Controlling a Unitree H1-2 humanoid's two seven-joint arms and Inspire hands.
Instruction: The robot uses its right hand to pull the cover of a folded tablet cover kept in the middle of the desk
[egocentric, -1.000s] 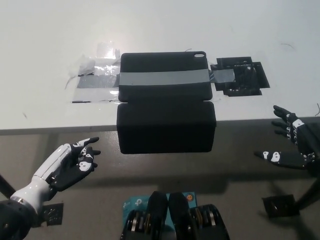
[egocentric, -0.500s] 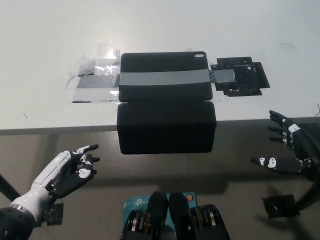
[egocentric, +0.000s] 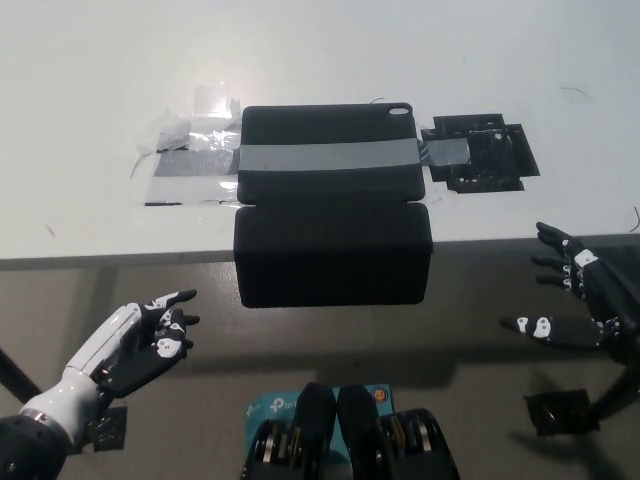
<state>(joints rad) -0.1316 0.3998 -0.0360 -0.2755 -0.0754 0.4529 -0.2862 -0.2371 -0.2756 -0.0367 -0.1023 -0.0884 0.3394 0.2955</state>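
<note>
Hovering right of the black rectangular folding tablet cover (egocentric: 333, 220), black right hand (egocentric: 580, 300) fingers apart, needing leftward reach to its overhanging flap; white left hand (egocentric: 140, 340) resting, splayed.

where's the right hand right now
In the head view, the black right hand hangs open at the right edge, below the desk edge, apart from the tablet cover.

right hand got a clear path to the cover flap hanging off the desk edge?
Probably yes. The right hand is open, off to the flap's right below the desk edge, with nothing between it and the tablet cover. The left hand rests open, far left.
</note>
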